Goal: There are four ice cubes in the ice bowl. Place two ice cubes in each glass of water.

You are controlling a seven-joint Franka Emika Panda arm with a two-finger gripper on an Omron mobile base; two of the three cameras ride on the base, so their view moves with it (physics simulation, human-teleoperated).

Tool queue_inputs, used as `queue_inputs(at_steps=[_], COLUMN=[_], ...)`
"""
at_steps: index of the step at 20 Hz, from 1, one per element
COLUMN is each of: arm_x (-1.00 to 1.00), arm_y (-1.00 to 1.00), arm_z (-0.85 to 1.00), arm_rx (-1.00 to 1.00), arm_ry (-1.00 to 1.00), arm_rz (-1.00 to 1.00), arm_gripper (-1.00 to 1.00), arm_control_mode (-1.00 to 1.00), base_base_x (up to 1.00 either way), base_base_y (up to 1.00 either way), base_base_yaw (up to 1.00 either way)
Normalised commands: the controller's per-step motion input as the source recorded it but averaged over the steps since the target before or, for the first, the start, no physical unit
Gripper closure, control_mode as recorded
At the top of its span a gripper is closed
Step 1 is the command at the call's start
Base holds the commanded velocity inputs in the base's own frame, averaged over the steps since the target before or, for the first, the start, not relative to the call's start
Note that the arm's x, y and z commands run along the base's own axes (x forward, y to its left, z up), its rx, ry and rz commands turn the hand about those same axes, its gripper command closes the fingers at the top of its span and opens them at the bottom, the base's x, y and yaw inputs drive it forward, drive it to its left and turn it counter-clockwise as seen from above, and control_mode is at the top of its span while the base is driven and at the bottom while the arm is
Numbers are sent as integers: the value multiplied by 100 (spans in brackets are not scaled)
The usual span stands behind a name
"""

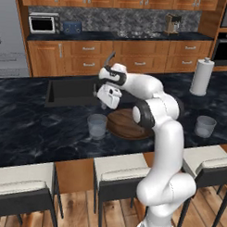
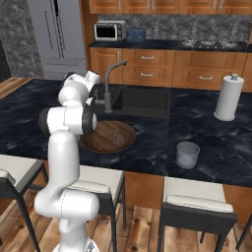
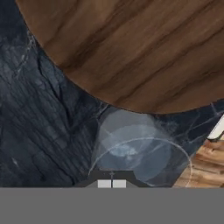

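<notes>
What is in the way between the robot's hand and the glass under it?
Nothing visible. In the hand view the gripper hangs above the open mouth of the glass, beside the wooden ice bowl, with clear space between.

Arm folded low, fingers (image 3: 112,183) together

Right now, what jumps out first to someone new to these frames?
The white arm curling over the dark marble counter, its end effector poised above the tumbler left of the wooden bowl. A second tumbler stands apart to the right, with a paper-towel roll behind it.
</notes>
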Motion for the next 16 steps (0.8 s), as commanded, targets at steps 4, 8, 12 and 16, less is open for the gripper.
queue_inputs(at_steps=[4,8,12,16], arm_x=[-65,-56,-43,-8], arm_y=[-93,-98,-80,-56], arm_z=[25,4,-11,-31], arm_rx=[0,0,-4,-8], arm_ry=[0,0,0,0], arm_rz=[1,15,23,28], arm_gripper=[100,100,100,100], arm_control_mode=[-100,-100,-100,-100], base_base_x=[0,0,0,0], base_base_y=[0,0,0,0], base_base_yaw=[0,0,0,0])
